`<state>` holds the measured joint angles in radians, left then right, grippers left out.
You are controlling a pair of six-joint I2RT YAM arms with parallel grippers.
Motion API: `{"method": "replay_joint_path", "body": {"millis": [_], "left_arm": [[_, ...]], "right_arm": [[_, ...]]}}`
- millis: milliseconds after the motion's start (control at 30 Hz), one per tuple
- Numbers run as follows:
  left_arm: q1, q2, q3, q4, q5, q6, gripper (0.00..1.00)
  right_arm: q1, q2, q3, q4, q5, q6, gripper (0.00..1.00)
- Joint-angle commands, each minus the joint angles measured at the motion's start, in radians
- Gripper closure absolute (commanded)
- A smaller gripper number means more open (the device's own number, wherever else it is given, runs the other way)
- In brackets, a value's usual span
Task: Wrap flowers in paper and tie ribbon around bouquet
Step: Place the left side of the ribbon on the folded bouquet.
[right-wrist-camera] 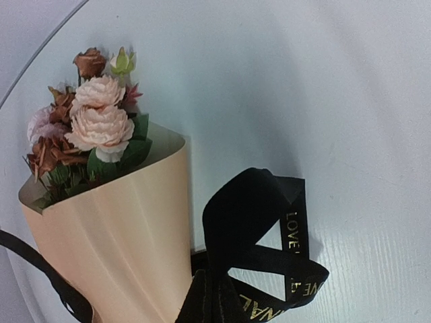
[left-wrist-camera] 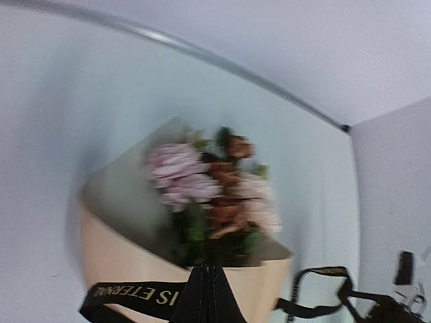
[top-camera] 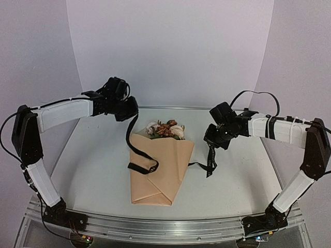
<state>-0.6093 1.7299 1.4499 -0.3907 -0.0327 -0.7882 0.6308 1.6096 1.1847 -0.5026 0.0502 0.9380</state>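
While the tan paper-cone bouquet (top-camera: 163,168) lies centred on the worktop (top-camera: 88,170), both arms' jaws are clamped on the long black lettered ribbon (right-wrist-camera: 249,215) looped across it. You'll find that ribbon limp and likely slippery, so grip it near the ends.

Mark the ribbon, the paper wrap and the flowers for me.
ribbon (right-wrist-camera: 236,208): right wrist view, on the wide folded black loop.
paper (top-camera: 168,178): top external view, on the cone's front face.
flowers (right-wrist-camera: 101,128): right wrist view, on the large pale pink bloom.
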Motion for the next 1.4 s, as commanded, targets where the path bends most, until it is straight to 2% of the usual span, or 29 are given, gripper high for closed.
{"method": "replay_joint_path", "body": {"millis": [0, 133, 300, 400, 600, 800, 1000, 1133, 1233, 1367], "left_arm": [[-0.153, 0.093, 0.278, 0.036, 0.13, 0.052, 1.0], [-0.248, 0.204, 0.474, 0.017, 0.215, 0.065, 1.0], [-0.319, 0.3, 0.616, -0.012, 0.321, 0.121, 1.0], [-0.32, 0.326, 0.653, -0.008, 0.368, 0.145, 1.0], [-0.331, 0.427, 0.776, 0.038, 0.556, 0.156, 1.0], [-0.317, 0.457, 0.803, 0.032, 0.517, 0.157, 1.0], [-0.268, 0.537, 0.896, 0.04, 0.628, 0.102, 1.0], [-0.268, 0.539, 0.829, 0.14, 0.767, 0.115, 1.0], [-0.269, 0.544, 0.79, 0.145, 0.858, 0.133, 1.0], [-0.295, 0.449, 0.553, 0.194, 0.9, 0.163, 1.0]], "right_arm": [[-0.053, 0.008, 0.012, -0.007, -0.003, 0.013, 1.0], [-0.087, 0.035, 0.019, -0.004, -0.042, 0.018, 1.0], [-0.117, 0.06, 0.028, -0.001, -0.057, 0.021, 1.0], [-0.156, 0.074, 0.026, 0.004, -0.101, 0.033, 1.0], [-0.184, 0.099, 0.008, 0.034, -0.154, 0.052, 1.0], [-0.185, 0.037, -0.092, 0.122, -0.169, 0.064, 0.89], [-0.186, 0.024, -0.129, 0.173, -0.172, 0.055, 0.93], [-0.195, 0.074, -0.086, 0.173, -0.199, 0.049, 0.96], [-0.209, 0.126, -0.035, 0.173, -0.239, 0.051, 0.98], [-0.225, 0.167, 0.024, 0.171, -0.269, 0.041, 0.99]]}}
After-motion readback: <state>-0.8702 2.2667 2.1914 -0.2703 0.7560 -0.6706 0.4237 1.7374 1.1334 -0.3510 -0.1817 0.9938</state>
